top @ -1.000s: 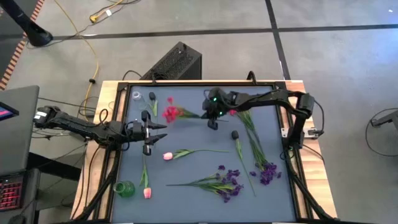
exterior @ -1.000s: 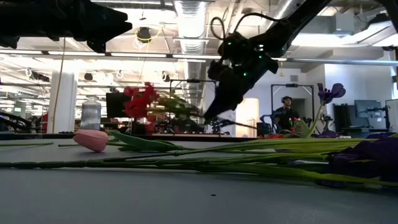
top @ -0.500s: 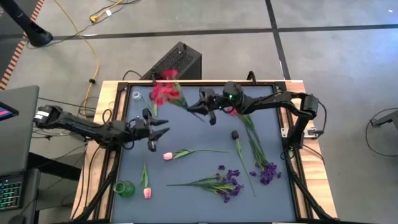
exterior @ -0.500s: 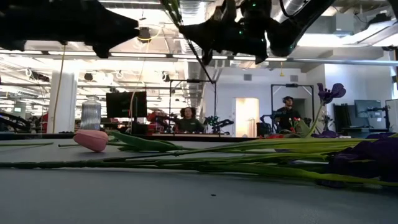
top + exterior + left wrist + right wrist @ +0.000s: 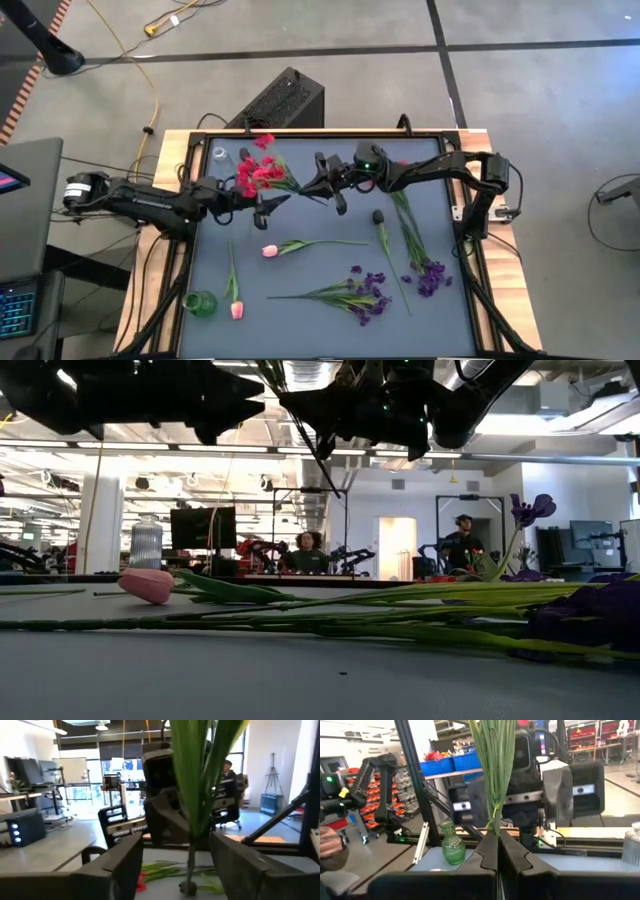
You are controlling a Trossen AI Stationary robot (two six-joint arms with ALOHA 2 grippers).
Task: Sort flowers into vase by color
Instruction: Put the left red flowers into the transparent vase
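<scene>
A red flower (image 5: 258,172) with a green stem stands raised above the mat, and my right gripper (image 5: 322,190) is shut on that stem. My left gripper (image 5: 274,208) faces it from the table's left, open. In the left wrist view its fingers stand on either side of the stem (image 5: 192,805) without touching it. The left gripper (image 5: 175,842) looks straight at the right one behind the stem. A green vase (image 5: 200,303) stands at the near left corner and a clear vase (image 5: 220,155) at the far left. My right gripper pinches the red flower's stem (image 5: 495,822) between its two shut fingers (image 5: 512,855), low on the stem. The fingers lie level and across it, coming from the table's right. The flower is lifted clear, blossoms up and leaning toward the table's left. A short stem end (image 5: 325,460) hangs below.
On the dark mat lie two pink tulips (image 5: 270,250) (image 5: 237,310), two purple bunches (image 5: 365,295) (image 5: 430,275) and a dark-budded stem (image 5: 378,215). A black box (image 5: 280,100) sits on the floor beyond the far edge. People show in the room behind.
My right gripper has risen and turned from pointing down to level, going toward the table's left. The red flower has swung up from low over the mat to standing above the fingers. My left gripper has moved toward the table's right, up to the stem.
</scene>
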